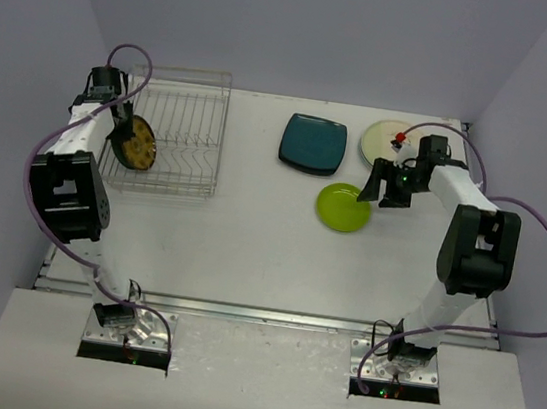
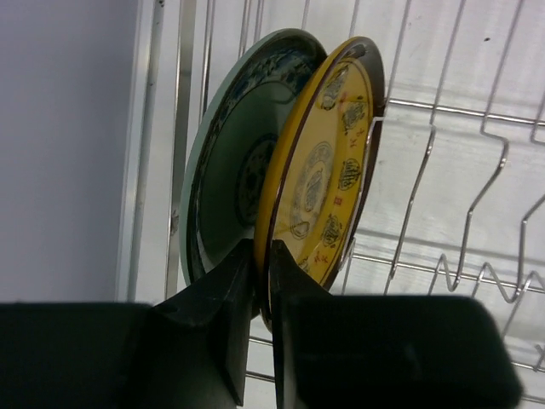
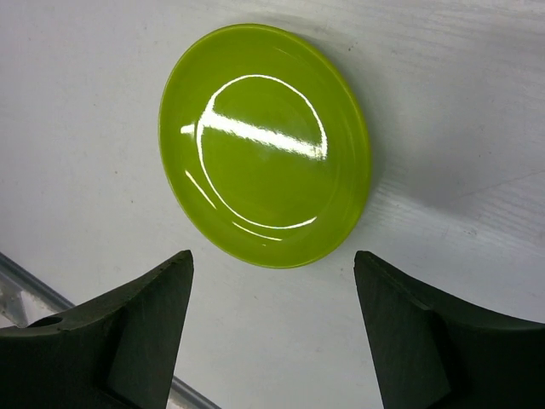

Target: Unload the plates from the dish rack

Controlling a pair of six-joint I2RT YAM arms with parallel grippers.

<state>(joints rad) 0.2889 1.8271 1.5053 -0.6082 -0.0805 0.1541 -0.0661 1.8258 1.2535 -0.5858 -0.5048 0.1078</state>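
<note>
In the far left corner of the tabletop, a wire rack. At its left side, on edge between the wires, a yellow plate with printed emblems and a green plate with a blue pattern, face to face and nearly touching. Down over them, the left gripper: narrow, pinches the yellow plate by its near rim, one of the fingers on each face. Unclear whether that plate sits in its slot or hangs just clear of the wires. On the right half of the tabletop, out of the rack and lying flat, three more: a teal plate toward the far edge, a cream plate beside it near the far right corner, partly under the right arm, and a green plate just in front of both. Over the green plate's edge, the right gripper: spread wide, grips nothing, hovers with the plate apart from both fingers.
</note>
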